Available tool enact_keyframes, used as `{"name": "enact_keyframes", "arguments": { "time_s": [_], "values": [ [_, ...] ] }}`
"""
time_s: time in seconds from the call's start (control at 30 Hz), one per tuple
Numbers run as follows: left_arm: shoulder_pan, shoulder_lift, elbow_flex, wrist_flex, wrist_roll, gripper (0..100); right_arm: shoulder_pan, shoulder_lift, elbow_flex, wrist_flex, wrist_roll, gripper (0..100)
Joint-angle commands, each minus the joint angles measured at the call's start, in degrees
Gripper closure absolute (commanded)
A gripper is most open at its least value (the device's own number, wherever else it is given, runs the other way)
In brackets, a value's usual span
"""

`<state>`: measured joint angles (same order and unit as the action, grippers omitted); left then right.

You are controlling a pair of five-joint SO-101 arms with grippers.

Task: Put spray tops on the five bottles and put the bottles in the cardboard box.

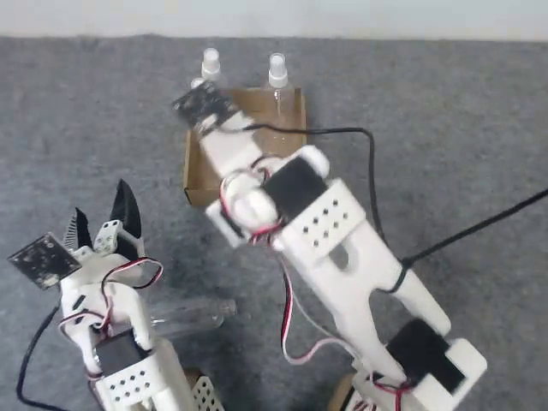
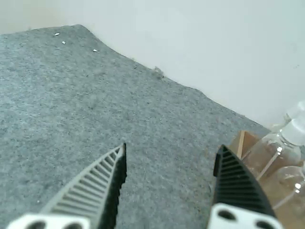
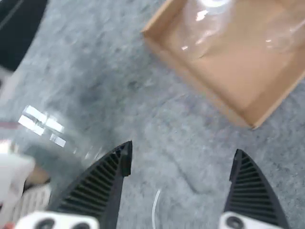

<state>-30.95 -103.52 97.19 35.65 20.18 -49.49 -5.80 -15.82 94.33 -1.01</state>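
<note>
Right gripper (image 3: 182,149): closest thing to the lens. Black ribbed jaws are spread wide with nothing between them, over the grey felt (image 3: 157,109) just beside the box.
Left gripper (image 1: 100,199): also spread wide and empty, low over the felt, tips aimed at the back wall.
Lying bottle (image 1: 184,315): the clear one, flat on the felt right beside the left arm's base and well apart from the box.
Bottle axis: runs roughly side to side across the table in the high view. Neck end points toward the right arm's side, bottom end is tucked in by the left arm. I can't make out a white top on it, looks bare to me.
Bottle vs jaws: it sits behind the left jaws, which point away from it. From the right jaws it's off to one side, the opposite way from the box. The left arm's body is nearer, but I'd guess the right jaws have the easier line.
Cardboard box (image 1: 289,110): toward the back, open top, partly under the right arm's wrist.
Inside the box: first capped bottle (image 1: 211,63) and second capped bottle (image 1: 277,70), both upright along the far side.
Progress guess: partway, since the lying bottle probably needs capping before boxing.
</note>
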Motion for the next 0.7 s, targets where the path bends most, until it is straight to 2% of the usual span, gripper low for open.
{"name": "enact_keyframes", "arguments": {
  "time_s": [0.0,0.3,0.47,0.67],
  "values": [
    [-0.09,0.44,-1.36,-1.85,0.0,72,-5.05,-5.32,-1.14,4.62,4.66,72.3],
    [-0.44,0.44,-1.36,-1.85,0.0,72,-10.07,-6.46,-1.05,8.22,10.2,72.1],
    [-5.54,0.44,-2.59,-1.67,0.18,72,-12.7,-6.29,3.34,7.52,14.07,72.0],
    [-9.85,0.44,-3.38,-1.85,5.1,72,-15.16,-6.11,9.49,-0.13,15.56,72.0]
  ]
}}
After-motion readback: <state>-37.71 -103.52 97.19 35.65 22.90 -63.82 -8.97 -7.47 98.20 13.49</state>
